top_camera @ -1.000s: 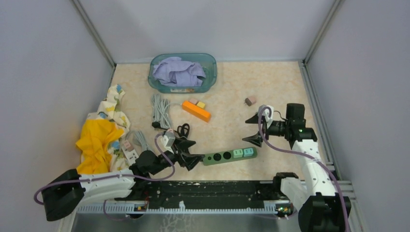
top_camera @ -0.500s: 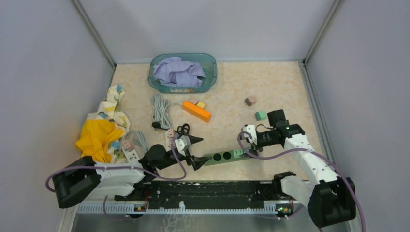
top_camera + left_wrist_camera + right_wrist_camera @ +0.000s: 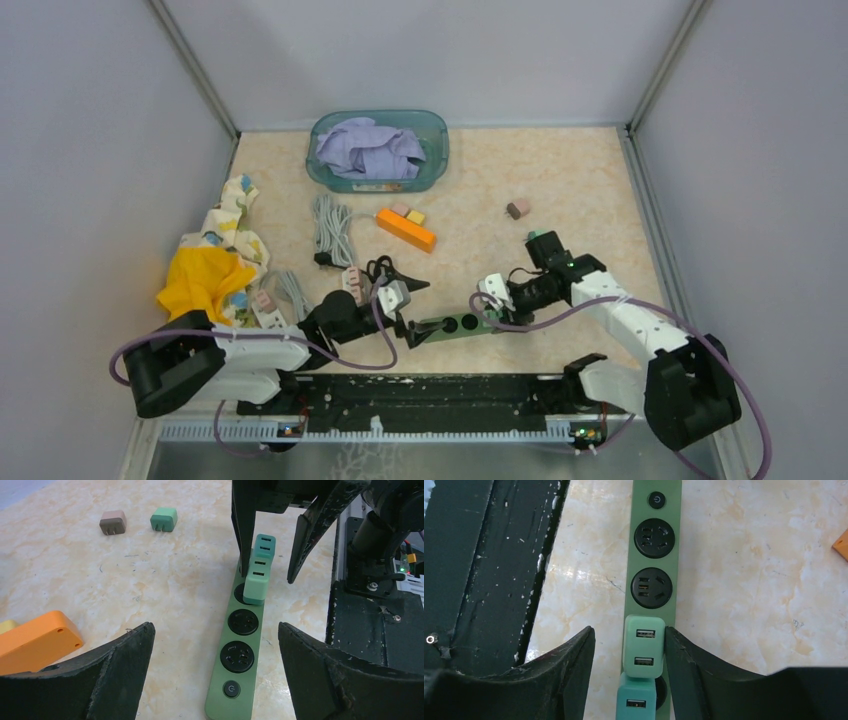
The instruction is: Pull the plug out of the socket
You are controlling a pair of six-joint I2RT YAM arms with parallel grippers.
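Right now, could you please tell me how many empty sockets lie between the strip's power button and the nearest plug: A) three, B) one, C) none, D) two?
D: the right wrist view shows two empty sockets on the strip between the button and the nearest plug.

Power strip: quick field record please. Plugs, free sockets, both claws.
power strip: green, lying flat
plugged in: pale green plug, teal plug next to it, farther from the button
free sockets: two, toward the button end
right claw: open, straddling the pale green plug
left claw: open wide at the button end, fingers clear of the strip
off-strip: brown plug, loose green plug
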